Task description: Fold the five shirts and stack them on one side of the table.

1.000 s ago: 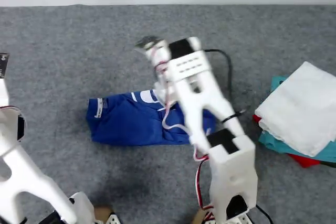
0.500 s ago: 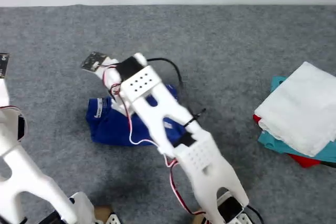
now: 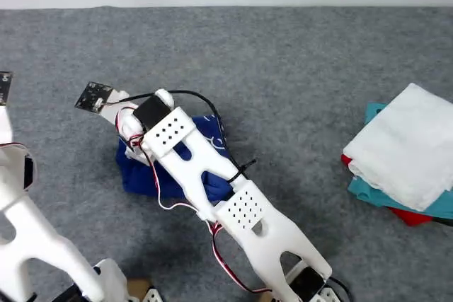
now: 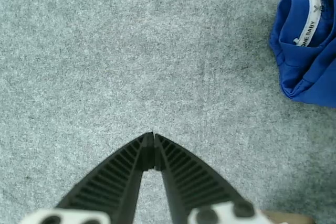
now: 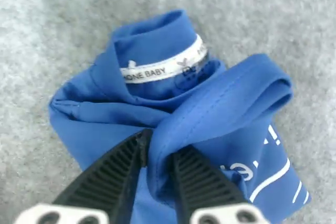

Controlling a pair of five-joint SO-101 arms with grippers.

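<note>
A blue shirt lies bunched left of the table's middle, largely under my right arm, which stretches over it from the near edge. In the right wrist view my right gripper is shut on a raised fold of the blue shirt, just beside the collar with its white label. My left gripper is shut with nothing in it over bare grey carpet, with the blue shirt off to one side. A stack of folded shirts, white on teal on red, sits at the right edge.
The left arm's white body stands at the near left corner. Grey carpet covers the table. Black and red cables run along the right arm.
My right arm swung left across the blue shirt, carrying the pinched fabric over with it. The shirt is now doubled over and narrower. The left arm and the stack kept still.
</note>
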